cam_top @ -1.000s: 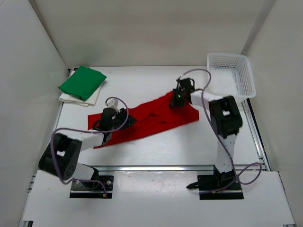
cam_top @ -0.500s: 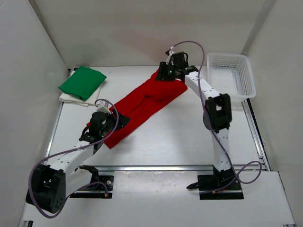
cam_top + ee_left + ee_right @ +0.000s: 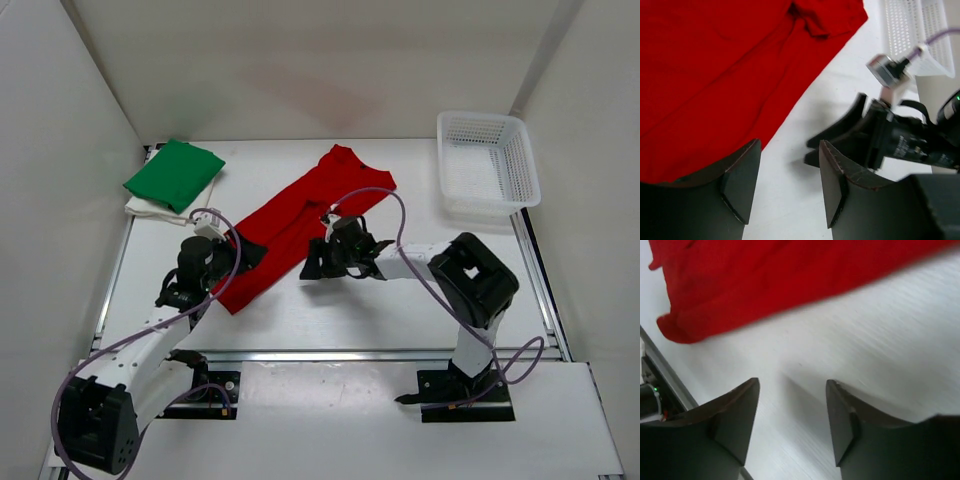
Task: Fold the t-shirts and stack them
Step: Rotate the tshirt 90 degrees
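1. The red t-shirt lies flat on the table, its long axis running diagonally from near-left to far-right. The green t-shirt is stacked on the white t-shirt in the far-left corner.
2. The left gripper is held spread and empty at the red shirt's near-left end.
3. The right gripper is spread and empty, with the shirt's long right edge just ahead of it.
4. The far end is judged the right arm's reach.

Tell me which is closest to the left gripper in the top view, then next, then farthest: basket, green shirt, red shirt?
1. red shirt, mid-table, at the fingertips of the left gripper.
2. green shirt, in the far-left corner.
3. basket, across the table in the far-right corner.
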`<action>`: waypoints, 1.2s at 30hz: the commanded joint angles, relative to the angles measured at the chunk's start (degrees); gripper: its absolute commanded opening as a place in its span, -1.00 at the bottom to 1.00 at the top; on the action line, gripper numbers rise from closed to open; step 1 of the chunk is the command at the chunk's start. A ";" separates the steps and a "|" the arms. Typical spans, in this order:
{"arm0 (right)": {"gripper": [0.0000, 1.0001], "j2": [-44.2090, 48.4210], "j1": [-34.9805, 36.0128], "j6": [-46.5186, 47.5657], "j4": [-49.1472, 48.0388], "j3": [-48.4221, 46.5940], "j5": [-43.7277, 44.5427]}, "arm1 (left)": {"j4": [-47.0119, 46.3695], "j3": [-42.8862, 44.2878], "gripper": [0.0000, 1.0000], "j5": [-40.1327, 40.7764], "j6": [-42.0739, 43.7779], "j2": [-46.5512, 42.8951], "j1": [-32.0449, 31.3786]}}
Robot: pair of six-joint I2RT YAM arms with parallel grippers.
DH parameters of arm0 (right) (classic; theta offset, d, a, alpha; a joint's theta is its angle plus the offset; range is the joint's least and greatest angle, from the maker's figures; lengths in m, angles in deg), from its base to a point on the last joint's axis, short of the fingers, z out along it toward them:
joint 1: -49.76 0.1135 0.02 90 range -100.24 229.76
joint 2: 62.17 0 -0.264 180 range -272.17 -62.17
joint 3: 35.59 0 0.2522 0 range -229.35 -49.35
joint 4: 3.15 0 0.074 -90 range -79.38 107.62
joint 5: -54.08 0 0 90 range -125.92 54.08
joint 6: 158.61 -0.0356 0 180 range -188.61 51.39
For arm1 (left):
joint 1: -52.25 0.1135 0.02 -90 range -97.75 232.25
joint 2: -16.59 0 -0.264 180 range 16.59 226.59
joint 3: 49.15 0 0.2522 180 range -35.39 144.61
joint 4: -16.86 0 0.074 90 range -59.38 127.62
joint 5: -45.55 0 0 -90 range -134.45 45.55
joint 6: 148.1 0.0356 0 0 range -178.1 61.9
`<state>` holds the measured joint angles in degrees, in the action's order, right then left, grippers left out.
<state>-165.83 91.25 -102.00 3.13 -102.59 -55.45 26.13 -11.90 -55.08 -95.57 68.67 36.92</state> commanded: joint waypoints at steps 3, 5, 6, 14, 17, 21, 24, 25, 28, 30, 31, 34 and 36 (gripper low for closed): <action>0.06 -7.50 3.94 -8.52 -8.94 -7.23 0.64 | 1.77 1.21 0.13 -2.02 1.53 -2.15 -0.05; 0.08 -9.97 5.09 -10.47 -10.00 -7.58 2.38 | 2.29 0.86 0.11 -1.76 2.40 -2.76 0.13; 0.08 -10.77 5.35 -10.99 -10.09 -8.37 2.65 | 2.47 0.43 0.07 -1.76 2.14 -3.03 -0.05; -1.00 -18.96 4.30 -11.53 -7.10 -14.81 0.02 | 1.24 0.68 -0.08 -2.02 1.79 0.31 -1.54; -1.00 -13.96 0.27 -10.74 -9.90 -7.71 -1.30 | 1.07 0.68 -0.10 -1.41 1.96 1.18 -2.77; -1.00 0.25 -9.38 -6.61 -10.27 10.20 -2.00 | -0.07 1.47 -0.09 0.52 1.88 5.04 -7.86; -0.92 12.31 -19.75 -3.71 -9.12 23.65 -4.02 | -2.96 1.56 -0.09 1.75 1.00 9.69 -14.79; -0.77 17.73 -23.61 -2.40 -9.13 28.40 -5.24 | -3.50 1.91 -0.10 1.58 0.74 11.02 -15.77; 0.11 28.82 -27.69 2.34 -0.71 31.61 -5.88 | -2.98 4.28 -0.11 2.02 1.61 15.77 -19.47; 0.19 36.04 -27.26 2.89 6.31 32.92 -2.47 | -0.97 4.90 -0.08 2.46 3.01 16.48 -20.35; 0.20 40.94 -25.78 1.76 7.39 34.41 -1.14 | 1.04 3.95 -0.05 2.29 3.54 16.05 -19.92; 0.24 50.98 -21.38 -2.54 13.97 37.75 6.51 | 2.99 1.22 0.05 0.54 4.52 14.03 -19.82; 0.24 56.08 -20.66 -4.58 18.53 39.43 10.81 | 3.43 -0.98 0.17 -0.17 3.99 13.41 -22.35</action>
<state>-114.61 69.22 -104.29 11.94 -65.32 -52.63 27.36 -10.53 -54.08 -92.49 84.18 16.96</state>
